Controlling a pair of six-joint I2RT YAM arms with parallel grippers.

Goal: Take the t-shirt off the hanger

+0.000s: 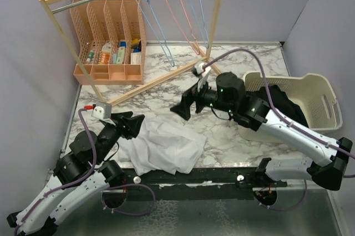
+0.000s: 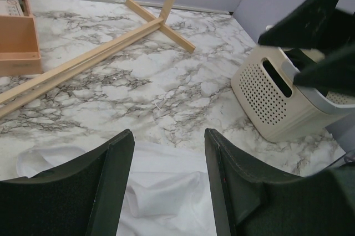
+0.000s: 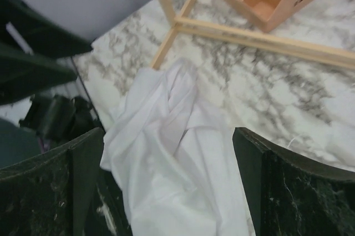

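Note:
A white t-shirt (image 1: 163, 147) lies crumpled on the marble table near the front edge. It also shows in the left wrist view (image 2: 161, 191) and in the right wrist view (image 3: 177, 158). No hanger is in it. Several wire hangers (image 1: 172, 9) hang empty on the rack's rail at the back. My left gripper (image 1: 128, 124) is open and empty, just left of the shirt; the shirt lies below its fingers (image 2: 111, 180). My right gripper (image 1: 187, 106) is open and empty, above the table behind the shirt.
A wooden clothes rack (image 1: 161, 78) stands across the back, its base bar lying diagonally on the table. A peach organiser (image 1: 108, 42) with small items is at the back left. A cream laundry basket (image 1: 310, 100) holding dark clothes is at the right.

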